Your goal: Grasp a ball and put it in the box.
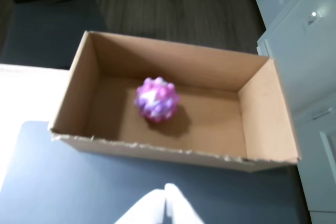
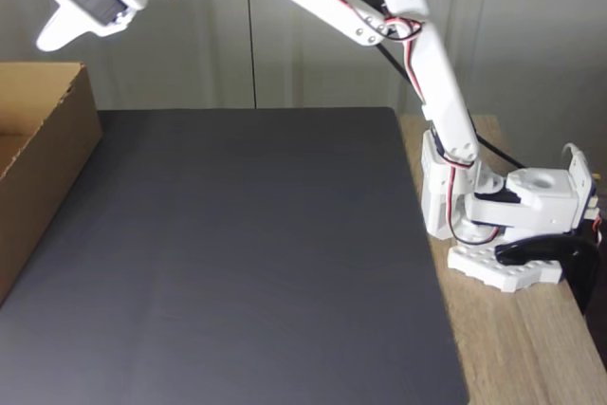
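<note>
The ball (image 1: 156,99), pink and lilac and knobbed all over, is seen resting on the floor of the box (image 1: 262,108) in the wrist view, a little toward nine o'clock of the floor's middle and apart from every wall. The claw (image 1: 167,192) is seen at six o'clock in that view, its white fingertips drawn together with nothing between them; in the fixed view it hangs high at eleven o'clock (image 2: 55,37), above the box's near wall (image 2: 52,154). The box sits on the dark mat (image 2: 247,253) covering the worktop (image 2: 531,348), at nine o'clock in the fixed view. The task is judged all but complete. What remains at risk is the withdrawal: were the arm (image 2: 379,26) lowered or swung low, the cardboard rim could be clipped and the light box shoved along the mat. The round ball might also be set rolling by any such jolt, though it would likely be contained by the straight walls.
</note>
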Motion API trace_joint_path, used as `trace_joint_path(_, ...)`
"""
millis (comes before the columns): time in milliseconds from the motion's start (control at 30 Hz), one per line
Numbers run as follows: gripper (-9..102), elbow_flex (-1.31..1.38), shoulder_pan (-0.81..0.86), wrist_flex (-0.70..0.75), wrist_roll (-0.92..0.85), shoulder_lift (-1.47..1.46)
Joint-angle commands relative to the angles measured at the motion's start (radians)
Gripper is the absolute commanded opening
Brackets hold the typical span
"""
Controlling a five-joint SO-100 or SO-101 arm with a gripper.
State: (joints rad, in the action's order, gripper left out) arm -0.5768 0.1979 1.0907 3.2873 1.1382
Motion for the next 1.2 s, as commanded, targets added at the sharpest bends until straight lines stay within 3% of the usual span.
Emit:
trace_joint_path(0,0,0.038,-0.018,0.048,0.012,0.095)
trace_joint_path(433,0,-0.123,-0.021,0.098,0.018,0.339)
trace_joint_path(1167,0,-1.109,0.083,-0.117,0.051,1.037)
